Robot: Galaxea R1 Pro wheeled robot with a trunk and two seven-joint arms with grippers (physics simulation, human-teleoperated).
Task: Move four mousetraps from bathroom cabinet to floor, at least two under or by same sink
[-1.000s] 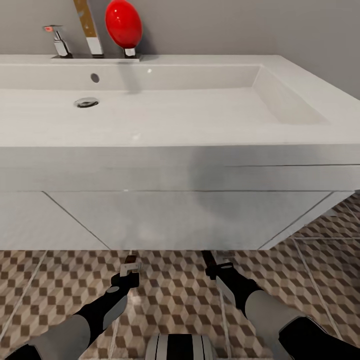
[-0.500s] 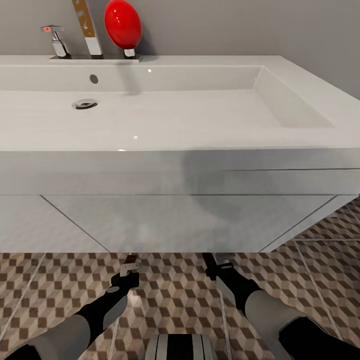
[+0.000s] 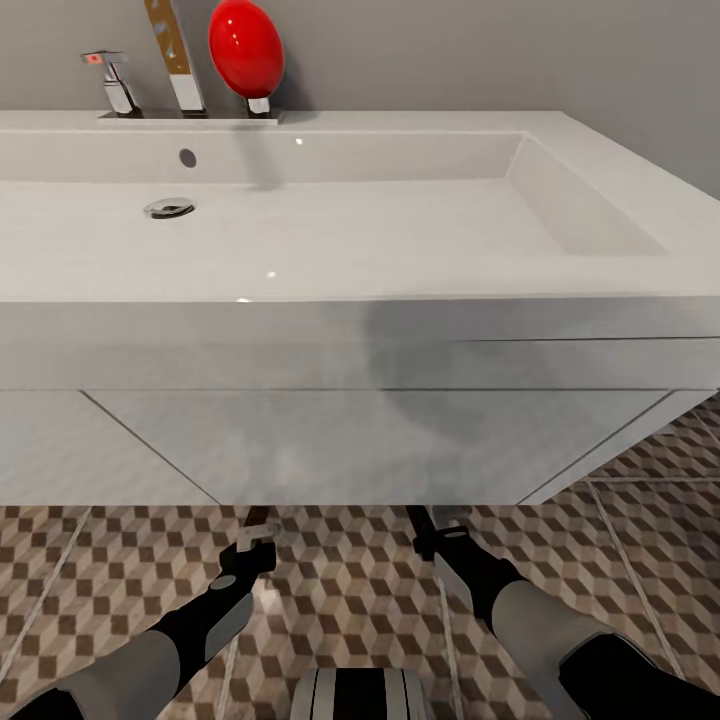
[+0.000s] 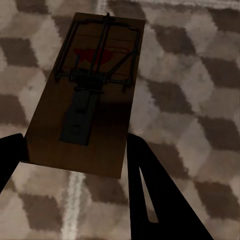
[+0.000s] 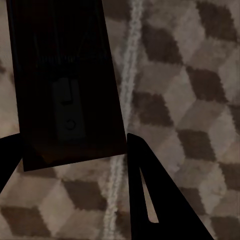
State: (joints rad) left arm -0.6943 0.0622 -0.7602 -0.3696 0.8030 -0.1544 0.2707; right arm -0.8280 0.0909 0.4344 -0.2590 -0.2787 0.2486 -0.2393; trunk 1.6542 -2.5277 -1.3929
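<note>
Looking down from the head view, the robot is facing a wide white rectangular sink on a white vanity; a chrome tap and a glossy red oval object are standing at its back edge. Both arms are reaching low over the brown-and-beige cube-patterned tile floor, just in front of the vanity's lower edge. The left gripper is carrying a small flat dark-brown wooden mousetrap; the right gripper is carrying a second dark flat mousetrap.

Turning to the left wrist view, the mousetrap is lying flat between the black fingers, clamped across its near end, with the wire bar, spring and red bait patch facing the camera. The fingers are closing on the wooden edges, clear of the metal parts.

Turning to the right wrist view, the second trap is sitting in deep shadow between the black fingers, held the same way by its near end, over a pale grout line.

Judgement: each trap is appearing light, stiff and thin, so a modest grip on the board's long edges should suffice. The wire mechanism is looking delicate and should stay untouched. Whether either trap is touching the tiles cannot be told.
</note>
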